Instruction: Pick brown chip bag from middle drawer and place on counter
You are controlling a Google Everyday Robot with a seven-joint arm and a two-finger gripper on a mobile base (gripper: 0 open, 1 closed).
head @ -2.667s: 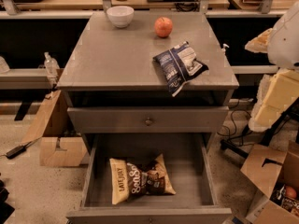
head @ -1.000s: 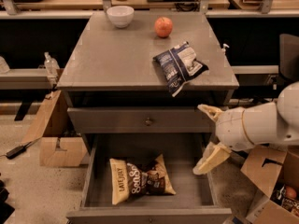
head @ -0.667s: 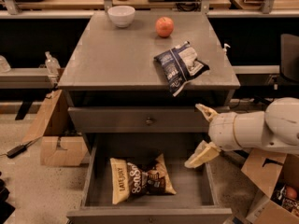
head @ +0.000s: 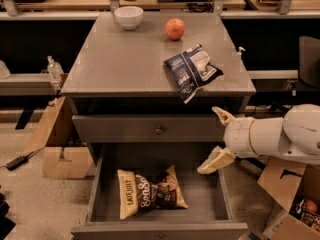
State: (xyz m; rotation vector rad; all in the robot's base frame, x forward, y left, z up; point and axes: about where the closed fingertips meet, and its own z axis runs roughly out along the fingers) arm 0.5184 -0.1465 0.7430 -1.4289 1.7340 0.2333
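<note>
The brown chip bag (head: 151, 191), dark brown with pale yellow ends and "LATE JULY" on its left end, lies flat on the floor of the open middle drawer (head: 207, 199), left of centre. My gripper (head: 216, 139) reaches in from the right on a white arm. It hangs above the drawer's right side, right of the bag and apart from it. Its two cream fingers are spread wide and hold nothing. The grey counter (head: 125, 64) is above.
On the counter stand a white bowl (head: 128, 17), an apple (head: 175, 28) and a dark blue and white chip bag (head: 192, 72) near the right front edge. A shut drawer front with a knob (head: 159, 130) sits above the open drawer. Cardboard boxes (head: 60, 151) flank the cabinet.
My arm has come in from the right and moved left and down. The gripper now hangs over the drawer's right side. The chip bag has not moved.
</note>
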